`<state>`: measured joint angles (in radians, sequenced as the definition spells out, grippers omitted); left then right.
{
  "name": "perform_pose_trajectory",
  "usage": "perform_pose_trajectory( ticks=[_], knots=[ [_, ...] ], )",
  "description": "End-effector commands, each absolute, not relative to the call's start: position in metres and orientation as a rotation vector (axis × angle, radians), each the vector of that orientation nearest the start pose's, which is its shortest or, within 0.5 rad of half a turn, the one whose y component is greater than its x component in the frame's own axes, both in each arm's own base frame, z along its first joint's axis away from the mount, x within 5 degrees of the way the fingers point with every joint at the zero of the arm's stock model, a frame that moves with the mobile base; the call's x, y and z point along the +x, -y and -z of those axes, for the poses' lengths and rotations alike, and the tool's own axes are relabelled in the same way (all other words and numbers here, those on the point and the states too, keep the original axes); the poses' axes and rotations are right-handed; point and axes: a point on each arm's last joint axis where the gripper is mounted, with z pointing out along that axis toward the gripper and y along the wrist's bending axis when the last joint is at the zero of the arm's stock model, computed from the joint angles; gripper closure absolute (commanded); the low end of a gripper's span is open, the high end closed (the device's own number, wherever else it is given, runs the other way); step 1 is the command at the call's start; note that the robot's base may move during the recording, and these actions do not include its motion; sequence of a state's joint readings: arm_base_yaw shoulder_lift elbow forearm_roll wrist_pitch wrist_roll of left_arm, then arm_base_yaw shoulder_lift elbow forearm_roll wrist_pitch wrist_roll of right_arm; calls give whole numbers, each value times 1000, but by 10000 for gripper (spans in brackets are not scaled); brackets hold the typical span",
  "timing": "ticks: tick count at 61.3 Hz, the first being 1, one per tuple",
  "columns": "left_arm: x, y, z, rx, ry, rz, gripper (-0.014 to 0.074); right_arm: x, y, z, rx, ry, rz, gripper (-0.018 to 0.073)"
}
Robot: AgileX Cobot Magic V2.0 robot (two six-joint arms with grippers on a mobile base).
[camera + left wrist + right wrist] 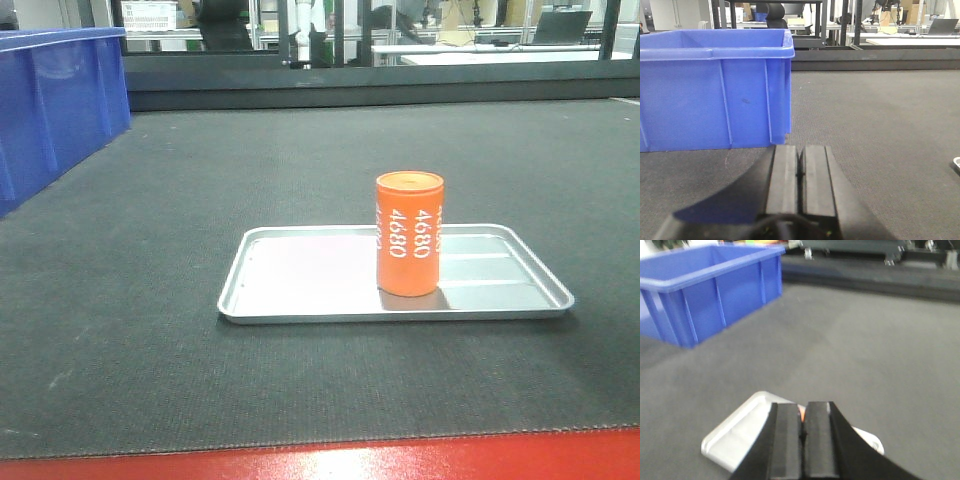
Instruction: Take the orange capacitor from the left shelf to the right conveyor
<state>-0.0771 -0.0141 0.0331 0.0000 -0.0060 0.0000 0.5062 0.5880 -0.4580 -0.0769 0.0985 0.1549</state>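
Observation:
The orange capacitor (408, 235) stands upright in a shallow silver tray (300, 275) on the dark belt of the right conveyor (150, 200), whose red front edge (320, 462) runs along the bottom. White "4680" print runs down its side. My right gripper (803, 407) is shut and empty, held back on the near side of the tray (735, 435). Only a thin strip of the orange capacitor (802, 413) peeks past its fingertips. My left gripper (800, 150) is shut with nothing in it, low over the belt. The left shelf is out of view. Neither gripper shows in the front view.
A blue plastic bin (50, 100) stands at the belt's left side, right ahead of the left gripper (710, 90) and far left of the right one (705, 295). A black frame rail (380, 85) borders the belt's far side. The tray's corner (957, 162) shows at the left wrist view's right edge.

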Motion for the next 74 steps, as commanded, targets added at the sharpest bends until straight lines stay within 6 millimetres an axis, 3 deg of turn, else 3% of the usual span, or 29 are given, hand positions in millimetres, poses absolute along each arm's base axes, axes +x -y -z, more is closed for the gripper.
perform_pose_trajectory(
  ticks=[1,12,27,33,48,60,65,74],
  knots=[
    [56,4,-213,52,-1414,70,701,98,-53,-325,-347,-1634,-427,510],
    [56,4,-213,52,-1414,70,701,83,-43,-325,-341,-1641,-409,510],
    [56,4,-213,52,-1414,70,701,83,-40,-326,-396,-1608,-317,508],
    [56,4,-213,52,-1414,70,701,81,-32,-321,-332,-1598,-276,508],
    [56,4,-213,52,-1414,70,701,63,-13,-270,-30,-1497,-300,508],
    [56,4,-213,52,-1414,70,701,52,-11,-215,-7,-1459,-326,508],
    [56,4,-213,52,-1414,70,701,54,-11,-204,-12,-1490,-325,508],
    [56,4,-213,52,-1414,70,701,54,-11,-203,-36,-1506,-299,508]
  ],
)
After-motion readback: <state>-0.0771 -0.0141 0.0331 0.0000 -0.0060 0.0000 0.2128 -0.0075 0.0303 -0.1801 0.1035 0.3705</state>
